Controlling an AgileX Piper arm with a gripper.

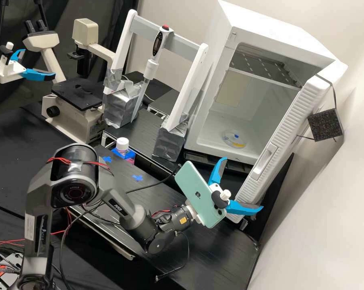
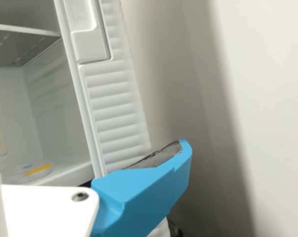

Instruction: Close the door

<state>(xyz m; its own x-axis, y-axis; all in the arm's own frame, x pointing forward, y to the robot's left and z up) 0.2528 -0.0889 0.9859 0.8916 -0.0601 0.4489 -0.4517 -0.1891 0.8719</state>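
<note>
The white ribbed door of the white cabinet stands open at the cabinet's right side in the high view. My gripper is at the door's lower end, its blue fingers spread wide with nothing held between them. One finger lies across the door's bottom part; whether they touch, I cannot tell. From the wrist, the gripper has a blue finger with a grey pad overlapping the lower part of the ribbed door, below its recessed handle. The cabinet's interior shows beside the door.
A round dish lies inside the cabinet. The pale wall rises close behind the door, where a black foam block hangs. Left of the cabinet stand a white frame and a microscope. A capped bottle is near the arm.
</note>
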